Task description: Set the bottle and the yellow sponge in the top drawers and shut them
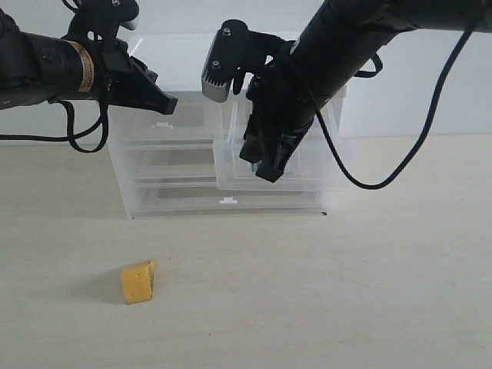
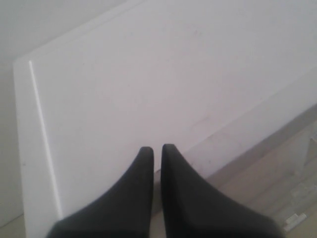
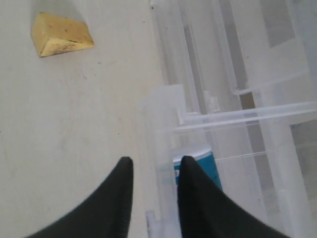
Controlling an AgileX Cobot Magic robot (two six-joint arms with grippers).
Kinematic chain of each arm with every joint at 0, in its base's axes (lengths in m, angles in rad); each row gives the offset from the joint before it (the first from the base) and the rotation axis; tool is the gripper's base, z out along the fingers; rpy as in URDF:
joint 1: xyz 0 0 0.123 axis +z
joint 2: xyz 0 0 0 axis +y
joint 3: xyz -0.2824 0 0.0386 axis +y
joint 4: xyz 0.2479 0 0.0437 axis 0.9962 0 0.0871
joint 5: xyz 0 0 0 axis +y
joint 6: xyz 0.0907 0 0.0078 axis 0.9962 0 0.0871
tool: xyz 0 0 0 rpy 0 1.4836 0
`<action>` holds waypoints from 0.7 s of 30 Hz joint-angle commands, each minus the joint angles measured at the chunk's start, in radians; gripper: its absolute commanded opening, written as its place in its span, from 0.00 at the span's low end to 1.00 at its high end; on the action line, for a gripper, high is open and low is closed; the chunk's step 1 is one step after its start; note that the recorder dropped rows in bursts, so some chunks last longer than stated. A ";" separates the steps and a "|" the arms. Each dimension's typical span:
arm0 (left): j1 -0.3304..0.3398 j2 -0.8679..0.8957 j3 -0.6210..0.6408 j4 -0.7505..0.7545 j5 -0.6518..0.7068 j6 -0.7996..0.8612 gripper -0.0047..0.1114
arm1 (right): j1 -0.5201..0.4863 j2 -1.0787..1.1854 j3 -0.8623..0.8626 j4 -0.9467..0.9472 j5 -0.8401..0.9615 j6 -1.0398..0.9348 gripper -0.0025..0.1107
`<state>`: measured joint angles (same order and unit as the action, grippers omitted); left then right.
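Observation:
The yellow sponge (image 1: 138,282) (image 3: 61,33) lies alone on the table in front of the cabinet. The right top drawer (image 1: 307,173) (image 3: 158,129) is pulled out, and the teal bottle (image 3: 210,166) lies inside it. My right gripper (image 1: 261,165) (image 3: 154,166) points down at that drawer's front wall, open, one finger outside the wall and one inside next to the bottle. The left top drawer (image 1: 173,115) is pushed in. My left gripper (image 1: 165,104) (image 2: 157,148) is shut and empty, hovering at the cabinet's white top (image 2: 148,89).
Two full-width drawers (image 1: 223,196) sit shut under the top ones. A black cable (image 1: 369,181) hangs from the right arm beside the cabinet. The tan table (image 1: 346,292) stretches in front, with a white wall behind.

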<state>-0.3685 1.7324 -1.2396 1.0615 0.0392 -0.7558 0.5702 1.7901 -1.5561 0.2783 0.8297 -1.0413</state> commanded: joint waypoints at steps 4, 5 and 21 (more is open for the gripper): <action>-0.003 0.001 0.011 0.000 0.014 0.004 0.08 | -0.002 0.006 -0.004 0.000 0.053 -0.040 0.02; -0.003 0.001 0.011 0.000 0.014 0.004 0.08 | -0.002 0.006 -0.004 0.000 0.067 -0.044 0.02; -0.003 0.001 0.011 0.000 0.012 0.004 0.08 | -0.002 -0.034 -0.006 -0.026 0.118 0.004 0.54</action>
<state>-0.3685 1.7324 -1.2396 1.0615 0.0392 -0.7558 0.5688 1.7692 -1.5634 0.2511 0.9561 -1.0593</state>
